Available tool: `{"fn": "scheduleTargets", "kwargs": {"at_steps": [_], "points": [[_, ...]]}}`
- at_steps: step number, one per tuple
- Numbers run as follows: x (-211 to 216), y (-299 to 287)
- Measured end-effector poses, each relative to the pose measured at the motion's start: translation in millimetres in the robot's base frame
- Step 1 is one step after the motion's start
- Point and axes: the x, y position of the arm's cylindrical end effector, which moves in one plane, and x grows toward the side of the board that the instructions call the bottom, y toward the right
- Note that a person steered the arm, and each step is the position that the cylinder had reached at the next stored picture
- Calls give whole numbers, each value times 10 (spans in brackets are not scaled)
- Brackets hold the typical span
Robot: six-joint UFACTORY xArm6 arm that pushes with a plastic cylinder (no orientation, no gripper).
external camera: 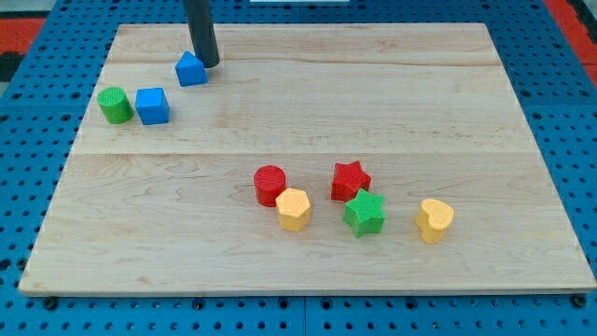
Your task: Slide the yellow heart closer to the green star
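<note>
The yellow heart [435, 220] lies near the view's lower right of the wooden board. The green star [364, 213] sits a short gap to its left, touching the red star [350, 179] above it. My tip [207, 63] is far away at the view's upper left, right beside the small blue triangular block [190, 69]. The rod comes down from the view's top edge.
A red cylinder [270, 185] and a yellow hexagon [293, 208] sit together left of the green star. A green cylinder [115, 105] and a blue cube [152, 105] stand at the view's left. The wooden board [308, 112] rests on a blue pegboard.
</note>
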Motion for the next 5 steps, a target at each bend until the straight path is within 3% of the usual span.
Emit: {"fn": "scheduleTargets", "kwargs": {"at_steps": [2, 5], "points": [[0, -458], [40, -403]]}}
